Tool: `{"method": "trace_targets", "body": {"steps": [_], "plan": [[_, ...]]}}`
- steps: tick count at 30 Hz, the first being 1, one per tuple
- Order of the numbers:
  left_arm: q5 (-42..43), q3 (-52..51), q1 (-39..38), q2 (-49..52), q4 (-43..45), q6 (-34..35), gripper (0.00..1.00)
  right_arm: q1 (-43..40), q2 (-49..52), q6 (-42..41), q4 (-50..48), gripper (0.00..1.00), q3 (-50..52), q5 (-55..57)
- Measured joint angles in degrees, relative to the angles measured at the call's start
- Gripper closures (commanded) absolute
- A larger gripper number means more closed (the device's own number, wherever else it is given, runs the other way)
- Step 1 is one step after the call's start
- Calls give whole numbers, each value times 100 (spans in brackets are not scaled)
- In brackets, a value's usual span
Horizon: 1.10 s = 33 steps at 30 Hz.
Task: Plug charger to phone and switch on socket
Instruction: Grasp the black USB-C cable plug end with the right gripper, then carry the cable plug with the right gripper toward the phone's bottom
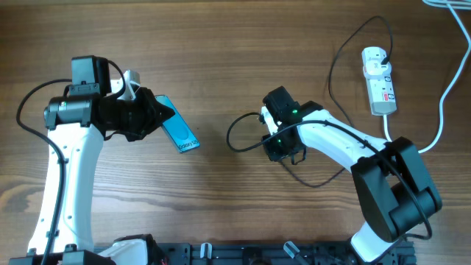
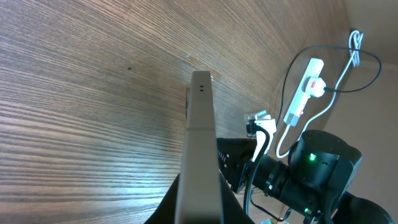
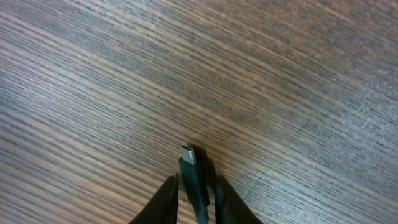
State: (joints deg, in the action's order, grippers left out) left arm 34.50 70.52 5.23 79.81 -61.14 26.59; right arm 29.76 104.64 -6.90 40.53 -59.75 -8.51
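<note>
Left claw (image 1: 165, 116) pinched on phone (image 1: 182, 135) left of centre, right claw (image 3: 194, 188) mid-frame open around charger (image 3: 189, 163) plug, tip just above table (image 1: 221, 44), socket (image 1: 380, 82) upper right.

Wood-grain table (image 1: 221, 44), thick white-grey cord (image 1: 441, 110) near its right edge.

Soft even light falling across the worktop (image 1: 221, 44), faint shadows hugging objects in the overhead view, phone (image 2: 200, 155) blurring near the left wrist frame's bottom, charger (image 3: 194, 183) tip showing fairly sharp, pale sheen brightening the right wrist frame's upper right.
</note>
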Motion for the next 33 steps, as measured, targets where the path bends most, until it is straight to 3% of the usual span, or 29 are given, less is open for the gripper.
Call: {"method": "trace_targets", "body": {"steps": [3,12,14,18,23,25,27,33], "plan": [[0,-2,0,0,-2,0,96,0,-50,-98,-66,96,96,4],[2,0,0,0,-4,0,96,0,-136,59,76,96,149,-203],[245,-2,2,0,72,-199,96,7,-638,798,601,96,109,-1318],[1974,-4,7,0,977,-1154,96,15,-2848,1543,916,96,-52,-4138],[3965,2,7,-2,2465,-1495,96,20,-3171,1727,247,96,28,-6220],[4478,2,7,-9,2673,-1521,96,20,-3086,1521,-396,95,81,-6572],[4697,4,7,-11,2686,-1521,96,20,-2855,446,-1751,95,142,-6614],[4959,4,7,-13,2944,-1517,96,472,-2356,-1283,-3296,96,164,-6321]]}}
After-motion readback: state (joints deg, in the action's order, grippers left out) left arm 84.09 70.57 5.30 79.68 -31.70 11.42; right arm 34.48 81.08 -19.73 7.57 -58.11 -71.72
